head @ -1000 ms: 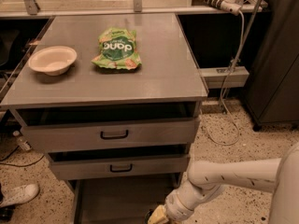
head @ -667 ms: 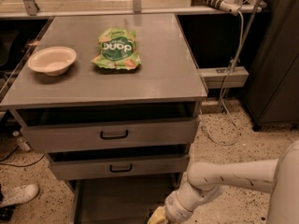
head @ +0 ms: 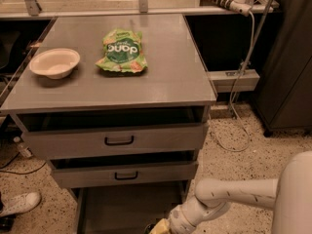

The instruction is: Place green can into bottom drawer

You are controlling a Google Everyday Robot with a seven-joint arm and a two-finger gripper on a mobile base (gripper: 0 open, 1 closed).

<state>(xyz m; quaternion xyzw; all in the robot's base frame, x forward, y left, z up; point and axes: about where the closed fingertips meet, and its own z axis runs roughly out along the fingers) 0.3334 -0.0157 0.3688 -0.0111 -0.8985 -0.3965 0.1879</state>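
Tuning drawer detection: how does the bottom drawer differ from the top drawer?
The top drawer shows a front panel with a black handle; the bottom drawer shows no handle. The top drawer is only slightly out; the bottom drawer is out far enough to show its flat floor. Both are grey. The gripper sits near the bottom drawer's front, at the picture's lower edge.

My arm (head: 243, 194) comes in from the lower right, white and chunky, running almost level toward the left, then dips at the wrist (head: 187, 217). My gripper (head: 159, 226) sits way down at the very bottom edge of the view, yellowish, mostly cut off, angled down-left. The big rounded shoulder part (head: 295, 194) fills the right corner.
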